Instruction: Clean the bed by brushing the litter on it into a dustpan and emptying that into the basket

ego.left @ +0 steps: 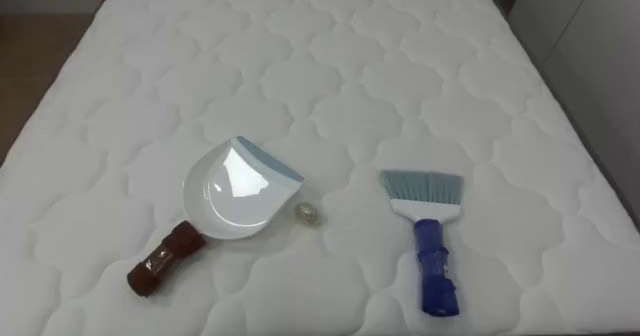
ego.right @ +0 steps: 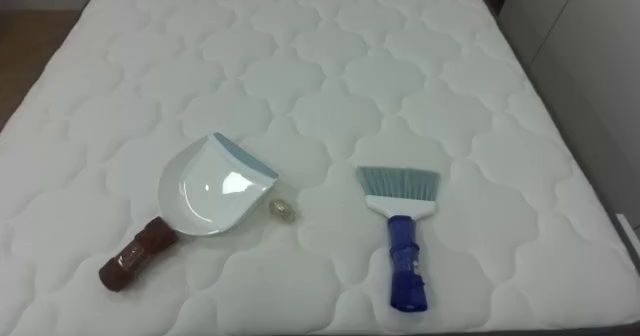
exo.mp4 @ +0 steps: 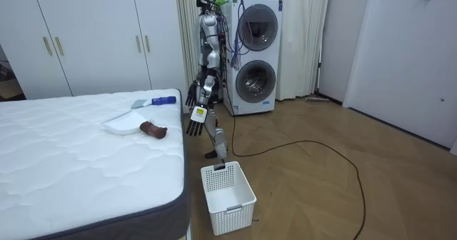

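Debris, a small crumpled yellowish scrap (ego.left: 307, 213), lies on the white quilted bed (ego.left: 330, 56), just beside a white plastic dustpan with a brown handle (ego.left: 232, 191). A blue-handled brush with pale bristles (ego.left: 430, 236) lies apart, to its right. The robot stands at the bedside, its left robot hand (exo.mp4: 196, 122) and right robot hand (exo.mp4: 192, 96) hanging loosely spread, holding nothing. A white lattice basket (exo.mp4: 232, 201) sits on the floor.

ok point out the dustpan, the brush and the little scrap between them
dustpan (ego.left: 228, 198): left eye view, inside of the white pan
brush (ego.left: 431, 248): left eye view, on its blue handle
scrap (ego.left: 307, 213): left eye view, its middle
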### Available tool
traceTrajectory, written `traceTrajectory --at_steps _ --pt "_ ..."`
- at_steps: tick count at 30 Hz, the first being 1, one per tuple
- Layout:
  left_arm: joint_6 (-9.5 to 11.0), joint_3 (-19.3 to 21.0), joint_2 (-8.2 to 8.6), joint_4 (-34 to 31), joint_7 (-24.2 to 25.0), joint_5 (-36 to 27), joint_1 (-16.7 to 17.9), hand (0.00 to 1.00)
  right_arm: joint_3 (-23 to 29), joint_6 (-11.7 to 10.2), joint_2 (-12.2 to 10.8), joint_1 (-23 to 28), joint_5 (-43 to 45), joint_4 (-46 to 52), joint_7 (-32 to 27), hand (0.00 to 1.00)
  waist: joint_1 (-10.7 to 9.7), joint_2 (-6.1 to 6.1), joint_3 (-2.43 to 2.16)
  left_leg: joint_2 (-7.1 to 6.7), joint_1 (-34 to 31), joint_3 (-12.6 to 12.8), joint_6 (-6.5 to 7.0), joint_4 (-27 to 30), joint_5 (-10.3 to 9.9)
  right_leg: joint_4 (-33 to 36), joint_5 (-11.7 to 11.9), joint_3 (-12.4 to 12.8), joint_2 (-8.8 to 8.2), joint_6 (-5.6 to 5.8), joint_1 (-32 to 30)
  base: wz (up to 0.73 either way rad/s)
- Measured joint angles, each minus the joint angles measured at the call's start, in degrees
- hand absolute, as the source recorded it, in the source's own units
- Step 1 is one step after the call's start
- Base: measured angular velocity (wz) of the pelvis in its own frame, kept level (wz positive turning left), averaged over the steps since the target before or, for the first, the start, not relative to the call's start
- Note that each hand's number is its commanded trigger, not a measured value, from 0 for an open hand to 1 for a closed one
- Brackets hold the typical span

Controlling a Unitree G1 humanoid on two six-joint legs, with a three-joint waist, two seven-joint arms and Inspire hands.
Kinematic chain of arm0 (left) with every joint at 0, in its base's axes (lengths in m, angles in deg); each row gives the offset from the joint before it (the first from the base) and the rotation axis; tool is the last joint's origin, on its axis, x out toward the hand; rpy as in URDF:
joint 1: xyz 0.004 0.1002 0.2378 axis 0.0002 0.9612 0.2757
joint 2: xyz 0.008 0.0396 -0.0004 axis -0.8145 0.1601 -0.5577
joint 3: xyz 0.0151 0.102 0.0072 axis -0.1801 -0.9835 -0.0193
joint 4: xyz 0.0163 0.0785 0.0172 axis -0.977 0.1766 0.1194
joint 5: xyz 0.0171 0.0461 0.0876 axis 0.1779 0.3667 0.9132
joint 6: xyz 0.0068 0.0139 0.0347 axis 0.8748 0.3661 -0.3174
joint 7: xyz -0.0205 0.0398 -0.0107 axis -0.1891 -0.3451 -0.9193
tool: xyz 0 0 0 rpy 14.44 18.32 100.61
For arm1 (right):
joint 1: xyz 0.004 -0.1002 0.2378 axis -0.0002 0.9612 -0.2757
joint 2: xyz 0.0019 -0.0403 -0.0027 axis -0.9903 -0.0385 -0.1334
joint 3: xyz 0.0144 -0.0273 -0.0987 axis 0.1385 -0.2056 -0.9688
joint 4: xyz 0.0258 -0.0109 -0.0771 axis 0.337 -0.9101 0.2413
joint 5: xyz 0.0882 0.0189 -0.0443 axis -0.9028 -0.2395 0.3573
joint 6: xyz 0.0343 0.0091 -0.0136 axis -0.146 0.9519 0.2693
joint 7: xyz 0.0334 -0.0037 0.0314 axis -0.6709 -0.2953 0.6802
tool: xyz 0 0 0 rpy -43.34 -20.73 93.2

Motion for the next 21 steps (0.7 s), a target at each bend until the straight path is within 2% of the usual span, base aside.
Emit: traceTrajectory --at_steps 9,13,14,15,16,17,21 --pt "0.03 0.14 0.02 -0.06 -0.08 -0.04 0.07 0.0 -0.11 0.01 0.0 -0.16 0.2 -0.13 0.06 0.0 0.14 -0.11 0.03 0.0 0.17 0.03 0.0 -0.26 0.0 -0.29 0.02 0.27 0.02 -0.02 0.12 0.0" --pt "0.94 0.45 -0.02 -0.16 -2.59 1.88 0.13 0.0 -0.02 -0.37 0.03 -0.33 1.3 0.04 0.16 0.0 0.16 -0.06 0.1 -0.02 0.03 -0.02 0.0 -0.27 0.0 -0.32 0.03 0.12 0.0 -0.03 0.02 0.0" --pt "1.5 0.44 -0.04 -0.19 -3.7 3.03 0.31 0.0 -0.02 -0.77 0.03 -0.34 1.65 0.01 0.15 0.0 0.12 -0.24 0.08 -0.05 0.05 -0.05 0.0 -0.27 0.0 -0.32 0.02 0.05 -0.02 -0.03 0.09 0.05" --pt "1.76 0.43 -0.11 -0.36 -4.51 4.48 0.38 0.0 -0.02 -1.21 0.03 -0.35 1.95 -0.16 0.14 0.0 0.0 0.0 0.29 -0.07 -0.05 -0.14 0.0 -0.26 0.0 -0.4 0.02 -0.13 -0.03 -0.01 0.1 0.06" --pt "1.82 0.43 -0.14 -0.59 -4.93 5.33 0.39 0.0 -0.02 -1.34 0.03 -0.45 1.98 -0.21 0.13 0.0 0.0 -0.32 0.2 -0.08 -0.09 -0.21 0.0 -0.26 0.0 -0.41 0.01 -0.2 -0.04 -0.01 0.08 0.08" --pt "1.8 0.4 -0.27 -2.04 -5.63 7.09 0.68 0.0 -0.04 -1.56 0.03 -0.67 2.08 -0.46 0.16 0.0 -0.08 -0.16 0.44 -0.08 -0.26 -0.39 0.0 -0.24 0.0 -0.5 0.01 -0.4 -0.05 -0.01 0.0 0.11" --pt "1.02 0.32 -1.19 -6.56 -9.41 12.98 1.12 0.0 -0.22 -1.66 0.42 -0.93 2.1 -0.47 0.2 0.0 0.03 0.04 0.67 -0.1 -0.83 -1.16 0.0 0.12 0.0 -0.46 0.01 -1.04 -0.1 -0.01 -0.07 0.1"
